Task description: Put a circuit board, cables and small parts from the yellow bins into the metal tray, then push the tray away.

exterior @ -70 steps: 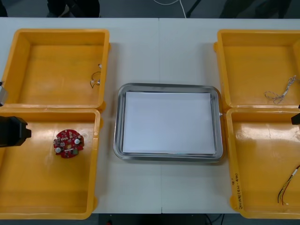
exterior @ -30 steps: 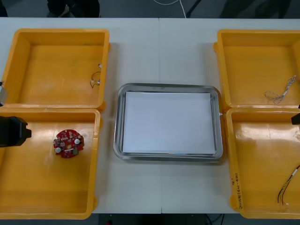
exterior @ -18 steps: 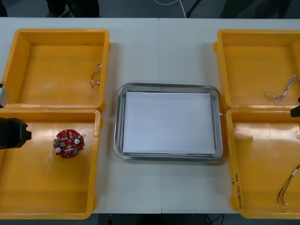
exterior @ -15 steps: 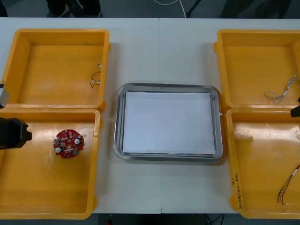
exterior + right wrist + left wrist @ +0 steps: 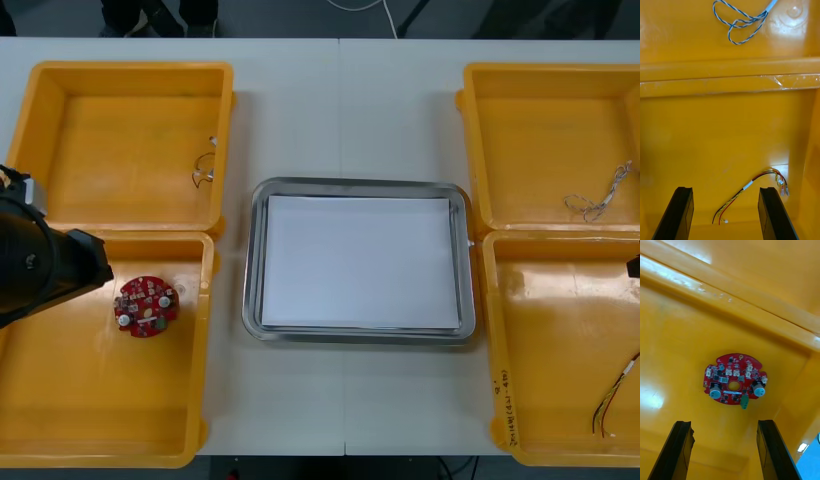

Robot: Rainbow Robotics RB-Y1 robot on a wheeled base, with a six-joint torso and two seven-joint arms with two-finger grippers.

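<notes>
Over the near left bin [image 5: 100, 400], left gripper [image 5: 723, 423] spread wide, holding nothing, just short of a round red circuit board [image 5: 735, 378] lying flat. Right gripper [image 5: 724, 189] equally wide and empty (above a red and yellow cable [image 5: 748, 185] in the near right bin [image 5: 560, 400]). White-lined tray [image 5: 256, 250] between the bins.

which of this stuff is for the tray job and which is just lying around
For the job: red circuit board, ahead of the left gripper, jaws open; small metal parts; blue and white cable; red and yellow cable, ahead of the right gripper, jaws open; metal tray; yellow bins.
Just lying about: white cord beyond the far edge of the table.
</notes>
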